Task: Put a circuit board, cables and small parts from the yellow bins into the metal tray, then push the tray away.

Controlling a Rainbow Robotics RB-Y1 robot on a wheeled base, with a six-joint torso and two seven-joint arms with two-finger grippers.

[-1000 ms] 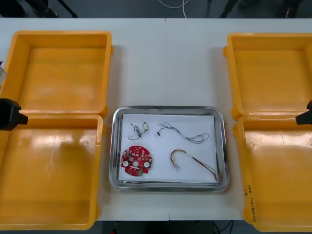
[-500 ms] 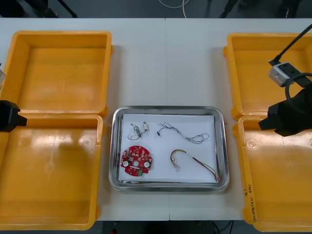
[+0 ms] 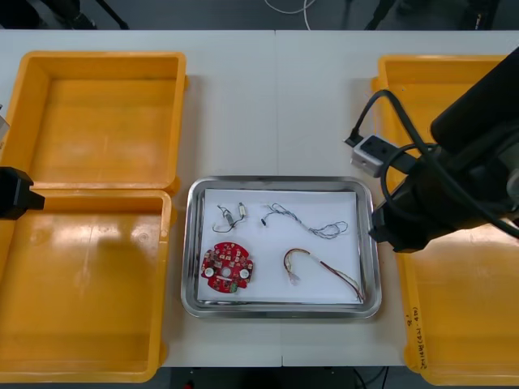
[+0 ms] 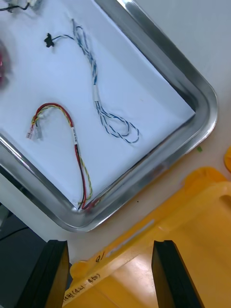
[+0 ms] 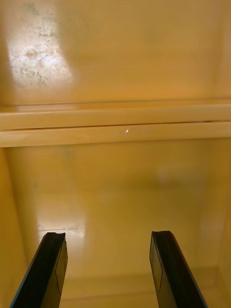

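Observation:
The metal tray [image 3: 280,181] sits mid-table, white inside. In it lie a round red circuit board [image 3: 228,266], a twisted blue and white cable [image 3: 312,224], a red and yellow cable [image 3: 320,270] and a small metal part [image 3: 241,210] on a thin black cable. My right arm [image 3: 446,190] reaches in over the right bins, its tip just off the tray's right rim. In the right wrist view my right gripper [image 4: 109,274] is open above the bin edge beside the tray's corner [image 4: 202,103], with the blue and white cable [image 4: 97,96] and the red and yellow cable [image 4: 74,142] beyond.
Two yellow bins [image 3: 97,121] stand at the left and two [image 3: 454,316] at the right, with bare floors. My left arm [image 3: 12,193] waits at the left edge; its gripper [image 5: 108,274] is open over the rims where the two left bins [image 5: 115,125] meet.
My right arm has swung in from the right edge, leftward over the right bins, until its tip is beside the tray's right rim. The left arm and the tray's contents have not moved.

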